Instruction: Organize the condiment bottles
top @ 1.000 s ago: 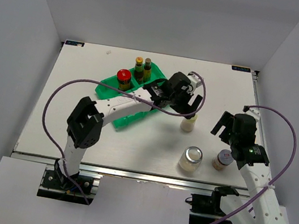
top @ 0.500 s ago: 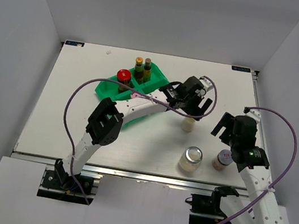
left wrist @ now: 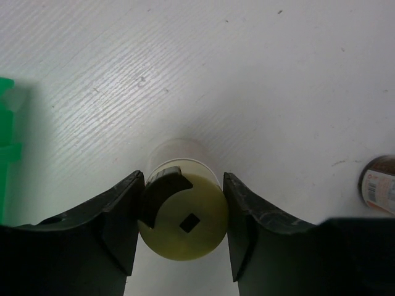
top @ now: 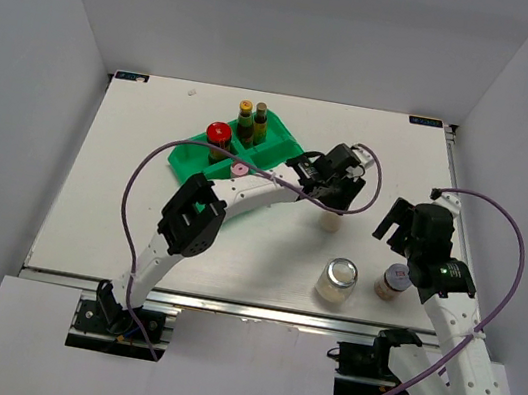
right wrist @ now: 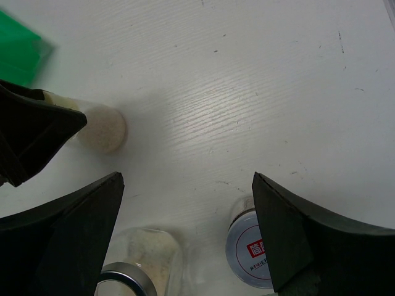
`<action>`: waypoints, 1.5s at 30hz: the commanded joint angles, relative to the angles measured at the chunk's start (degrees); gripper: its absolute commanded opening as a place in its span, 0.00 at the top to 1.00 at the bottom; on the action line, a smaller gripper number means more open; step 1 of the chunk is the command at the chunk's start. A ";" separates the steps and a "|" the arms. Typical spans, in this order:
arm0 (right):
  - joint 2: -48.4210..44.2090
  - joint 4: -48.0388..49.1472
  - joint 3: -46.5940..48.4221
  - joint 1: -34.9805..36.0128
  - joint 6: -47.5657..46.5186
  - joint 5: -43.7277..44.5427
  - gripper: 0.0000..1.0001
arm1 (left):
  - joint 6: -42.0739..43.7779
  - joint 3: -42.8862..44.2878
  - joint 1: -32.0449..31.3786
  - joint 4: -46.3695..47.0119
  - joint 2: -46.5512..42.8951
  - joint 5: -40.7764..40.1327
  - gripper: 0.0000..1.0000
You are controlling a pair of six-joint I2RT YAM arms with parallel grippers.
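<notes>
My left gripper is shut on the yellow-lidded white shaker, which stands upright on the table right of the green tray. The tray holds the red-capped dark jar, two slim dark sauce bottles and the pink-lidded shaker. My right gripper hangs open above the table. Below it stand the grey-lidded red-label jar and the silver-lidded clear jar, neither touched.
The left arm stretches across the tray's right end, its purple cable looping over the table. White walls close in the table on three sides. A corner of the tray shows in the right wrist view.
The left arm reached further right over the yellow-lidded shaker, and its jaws closed onto the lid. The right arm stayed still.
</notes>
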 commanded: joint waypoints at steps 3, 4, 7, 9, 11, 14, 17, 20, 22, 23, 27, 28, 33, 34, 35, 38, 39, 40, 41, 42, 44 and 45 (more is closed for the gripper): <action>-0.74 2.00 -0.27 -0.32 -0.11 0.19 0.11 | -0.06 -1.66 -0.40 0.31 -4.63 -0.76 0.57; -0.82 2.09 -0.36 -0.32 -0.02 0.19 0.11 | -0.06 -1.57 -0.31 0.04 -4.80 -1.20 0.61; -0.91 2.35 -0.45 -0.32 -0.02 0.10 0.11 | -0.24 -1.83 -0.40 -0.31 -6.73 -1.90 0.66; -0.91 2.26 -0.18 -0.32 -0.19 0.02 0.11 | -0.50 -2.10 -0.31 -1.01 -8.31 -3.39 0.68; -1.00 2.35 -0.36 -0.32 -0.11 0.02 0.11 | -0.68 -3.49 -0.31 -1.54 -11.91 -6.28 0.72; -1.18 2.44 -0.71 -0.32 -0.11 -0.07 0.11 | -1.73 -9.45 -0.31 -0.15 -19.55 -9.28 0.77; -1.44 2.53 -0.71 -0.32 -0.19 -0.16 0.11 | -3.22 -19.71 -0.31 3.54 -29.74 -12.09 0.77; -1.53 2.61 -0.80 -0.32 -0.19 -0.51 0.11 | -5.67 -27.38 -0.31 3.74 -38.71 -20.86 0.77; -1.44 2.62 -0.80 -0.32 -0.19 -0.68 0.10 | -7.78 -30.03 -0.05 2.68 -43.71 -28.60 0.76; -1.44 2.70 -0.80 -0.32 -0.28 -0.77 0.11 | -8.58 -31.09 0.21 1.46 -45.22 -30.37 0.75; -1.97 2.26 -0.71 -0.32 -0.11 -0.95 0.11 | -13.41 -36.71 3.37 -2.06 -51.03 -35.91 0.75; -2.05 2.35 -0.71 -0.32 -0.11 -0.78 0.11 | -14.81 -37.77 4.25 -2.50 -52.17 -37.31 0.75; -2.15 2.35 -0.80 -0.32 -0.11 -0.25 0.11 | -17.90 -43.49 13.46 -2.86 -56.92 -35.66 0.71; -1.97 2.18 -0.80 -0.32 -0.11 -0.07 0.11 | -18.51 -44.80 14.27 -2.95 -57.27 -35.40 0.71; -1.71 2.18 -0.71 -0.32 -0.11 0.28 0.11 | -18.61 -45.42 14.80 -2.51 -57.45 -35.22 0.71; -1.27 1.91 -0.62 -0.32 -0.02 0.80 0.11 | -17.38 -47.18 15.95 -0.23 -57.45 -32.59 0.71; -1.18 1.65 -0.54 -0.32 0.07 0.90 0.11 | -17.03 -47.45 15.95 0.30 -56.76 -32.49 0.71; -0.83 1.30 -0.45 -0.41 0.07 0.81 0.11 | -16.94 -47.71 16.04 0.65 -56.23 -32.49 0.69; -0.74 0.77 -0.27 -0.32 0.33 0.81 0.11 | -16.94 -47.71 16.21 0.57 -55.61 -32.49 0.69; -0.65 -0.10 -0.01 -0.32 0.51 0.81 0.11 | -16.94 -47.63 16.56 0.57 -54.04 -32.32 0.69; -0.74 -0.46 0.17 -0.41 0.95 0.90 0.11 | -17.11 -47.10 17.00 0.13 -52.45 -31.53 0.69; -0.74 -0.98 0.34 -0.32 1.30 0.98 0.11 | -17.11 -47.01 17.26 0.22 -51.66 -31.44 0.69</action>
